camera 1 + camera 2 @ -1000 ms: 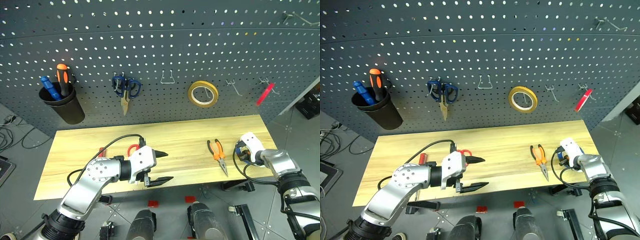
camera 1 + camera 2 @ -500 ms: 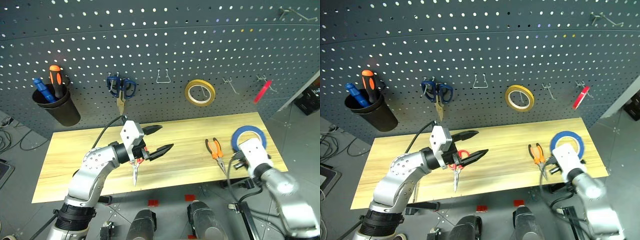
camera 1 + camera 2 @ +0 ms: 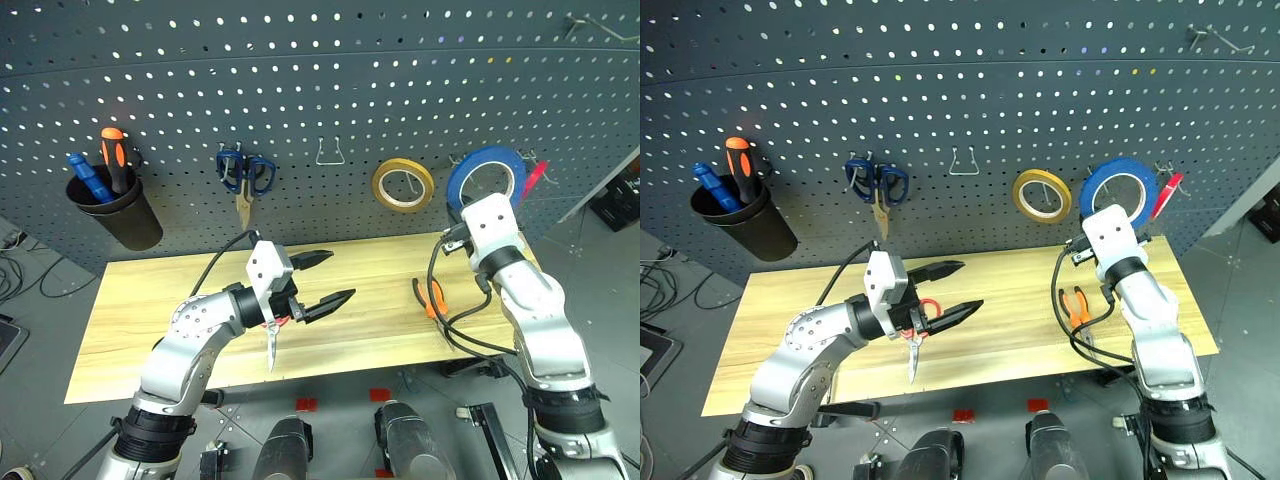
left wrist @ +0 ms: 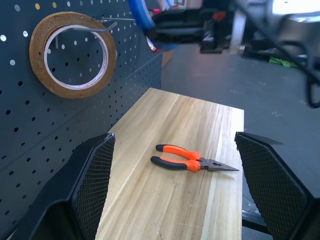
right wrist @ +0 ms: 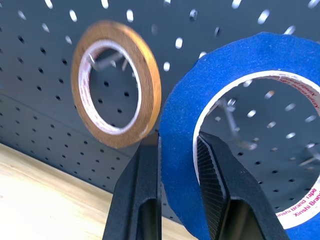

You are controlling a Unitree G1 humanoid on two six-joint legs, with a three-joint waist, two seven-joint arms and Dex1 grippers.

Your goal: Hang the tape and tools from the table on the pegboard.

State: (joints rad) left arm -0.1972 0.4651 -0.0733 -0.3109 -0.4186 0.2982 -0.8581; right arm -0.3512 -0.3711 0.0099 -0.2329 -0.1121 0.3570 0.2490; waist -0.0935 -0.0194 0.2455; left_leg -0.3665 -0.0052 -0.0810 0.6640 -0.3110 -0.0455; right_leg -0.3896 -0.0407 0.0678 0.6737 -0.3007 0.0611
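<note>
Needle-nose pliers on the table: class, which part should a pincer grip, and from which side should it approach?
Grip the needle-nose pliers across both orange-and-black handles, coming from above. They lie flat and closed on the table, so the paired handles offer the thickest part to close on, while the slim nose tapers to a point.

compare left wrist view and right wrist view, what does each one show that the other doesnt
Left wrist view alone: the orange-and-black pliers lying on the table, seen between the left gripper and its open jaws. Right wrist view alone: a close view of the right gripper, jaws shut on the rim of the blue tape roll, with a wire hook visible through the roll's centre. Both: the yellow tape roll hanging on the pegboard, and the blue tape roll.
</note>
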